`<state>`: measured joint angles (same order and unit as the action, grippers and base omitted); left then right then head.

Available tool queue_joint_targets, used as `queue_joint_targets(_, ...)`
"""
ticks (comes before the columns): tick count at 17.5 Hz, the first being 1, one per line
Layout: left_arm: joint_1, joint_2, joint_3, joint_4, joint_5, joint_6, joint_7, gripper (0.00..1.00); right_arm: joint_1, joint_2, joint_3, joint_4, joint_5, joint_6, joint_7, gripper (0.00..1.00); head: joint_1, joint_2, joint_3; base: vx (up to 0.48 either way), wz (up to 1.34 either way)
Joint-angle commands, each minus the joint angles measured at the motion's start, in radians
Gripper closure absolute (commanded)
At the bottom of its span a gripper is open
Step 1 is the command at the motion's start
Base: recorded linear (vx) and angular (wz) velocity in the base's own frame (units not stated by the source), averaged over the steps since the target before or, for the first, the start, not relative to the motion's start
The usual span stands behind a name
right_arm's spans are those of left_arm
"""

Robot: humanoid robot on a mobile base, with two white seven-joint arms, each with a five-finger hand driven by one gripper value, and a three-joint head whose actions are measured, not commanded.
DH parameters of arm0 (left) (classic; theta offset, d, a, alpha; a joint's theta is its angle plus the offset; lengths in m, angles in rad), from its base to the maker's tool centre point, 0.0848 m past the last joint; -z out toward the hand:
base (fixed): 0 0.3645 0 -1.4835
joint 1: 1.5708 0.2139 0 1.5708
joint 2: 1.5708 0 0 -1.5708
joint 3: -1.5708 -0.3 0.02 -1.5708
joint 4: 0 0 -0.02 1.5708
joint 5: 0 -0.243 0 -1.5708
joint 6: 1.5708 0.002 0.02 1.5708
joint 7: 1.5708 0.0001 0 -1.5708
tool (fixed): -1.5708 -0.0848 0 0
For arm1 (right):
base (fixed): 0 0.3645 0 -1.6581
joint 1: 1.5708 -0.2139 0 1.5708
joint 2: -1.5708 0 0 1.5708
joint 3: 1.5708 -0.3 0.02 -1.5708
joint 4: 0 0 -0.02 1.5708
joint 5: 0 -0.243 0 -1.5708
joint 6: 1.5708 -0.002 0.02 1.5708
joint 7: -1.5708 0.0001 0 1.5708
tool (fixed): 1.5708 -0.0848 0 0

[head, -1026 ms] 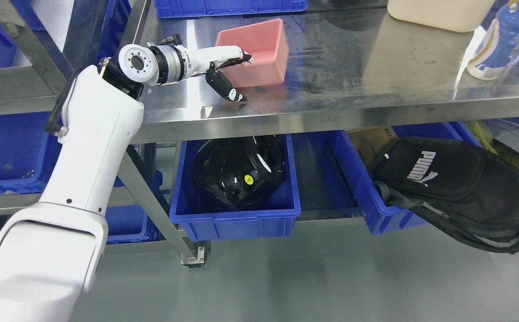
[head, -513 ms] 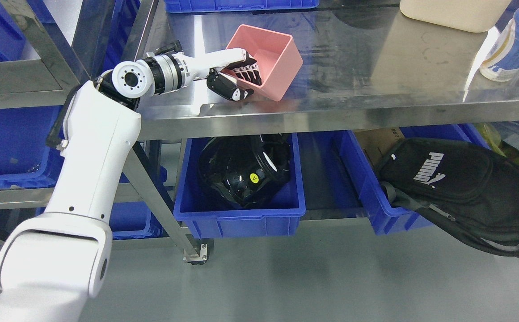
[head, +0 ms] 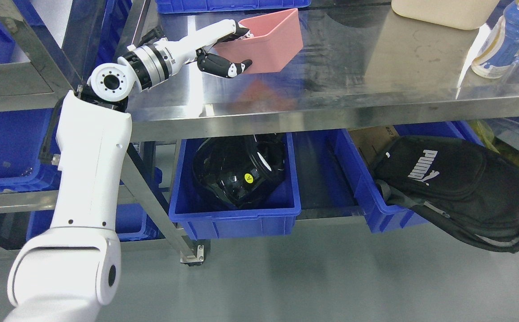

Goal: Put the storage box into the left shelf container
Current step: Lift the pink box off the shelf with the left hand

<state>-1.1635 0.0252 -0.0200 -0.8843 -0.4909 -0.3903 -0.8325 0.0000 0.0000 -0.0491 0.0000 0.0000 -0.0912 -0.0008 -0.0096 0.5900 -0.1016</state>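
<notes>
A pink storage box (head: 270, 44) is lifted off the steel table top (head: 375, 76), held by its left wall. My left hand (head: 234, 49) is shut on that wall, fingers inside over the rim and thumb outside below. The box hangs a little above the table, with its reflection under it. Blue containers (head: 0, 147) sit on the steel shelf at the left. My right arm is out of view.
A blue bin (head: 237, 219) under the table holds a black helmet (head: 237, 172). Another blue bin (head: 375, 210) holds a black bag (head: 460, 188). A beige container (head: 438, 13) and bottles (head: 503, 40) stand at the table's back right. A blue bin (head: 232, 4) sits behind the box.
My left hand closed on the pink box, tipped it and lifted it off the table. The hand and forearm have risen.
</notes>
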Motion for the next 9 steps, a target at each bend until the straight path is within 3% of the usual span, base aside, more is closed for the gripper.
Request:
queue_joint_targets(1, 0.152, -0.008, 0.183, -0.407, 0.052, -0.013, -0.002, 0.99, 0.008, -0.017, 0.000, -0.017, -0.003, -0.001, 0.001, 0.00, 0.0000, 0.000, 0.000, 0.000, 0.00)
queue_joint_targets(5, 0.284, -0.008, 0.155, -0.602, 0.156, -0.074, -0.003, 0.99, 0.008, -0.017, 0.000, -0.017, -0.003, -0.001, 0.001, 0.00, 0.0000, 0.000, 0.000, 0.000, 0.00)
queue_joint_targets(9, 0.427, -0.008, 0.097, -0.671, 0.213, -0.208, -0.002, 1.00, 0.008, -0.017, 0.000, -0.017, -0.003, -0.001, 0.001, 0.00, 0.0000, 0.000, 0.000, 0.000, 0.00)
